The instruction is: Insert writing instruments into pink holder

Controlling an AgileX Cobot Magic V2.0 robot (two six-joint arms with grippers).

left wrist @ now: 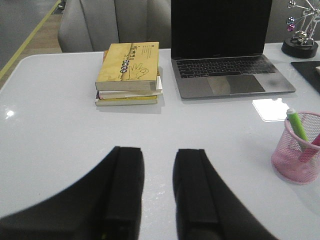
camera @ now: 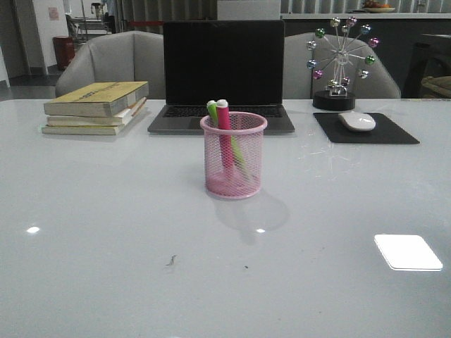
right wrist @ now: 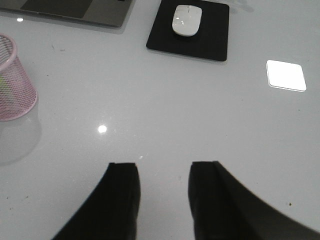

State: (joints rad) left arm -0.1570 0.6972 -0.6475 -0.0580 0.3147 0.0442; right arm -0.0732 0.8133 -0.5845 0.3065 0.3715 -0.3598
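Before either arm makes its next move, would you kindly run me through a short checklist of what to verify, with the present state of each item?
1. Pink marker inside the pink holder: ok, it stands in the cup with its cap end above the rim.
2. Green marker inside the holder: ok, it leans beside the pink one.
3. Holder upright on the table: ok.
4. Left gripper empty: ok, open, nothing between the fingers.
5. Right gripper empty: ok, open over bare table.
6. Any further marker left on the table: cannot tell beyond these views; none shows in them.
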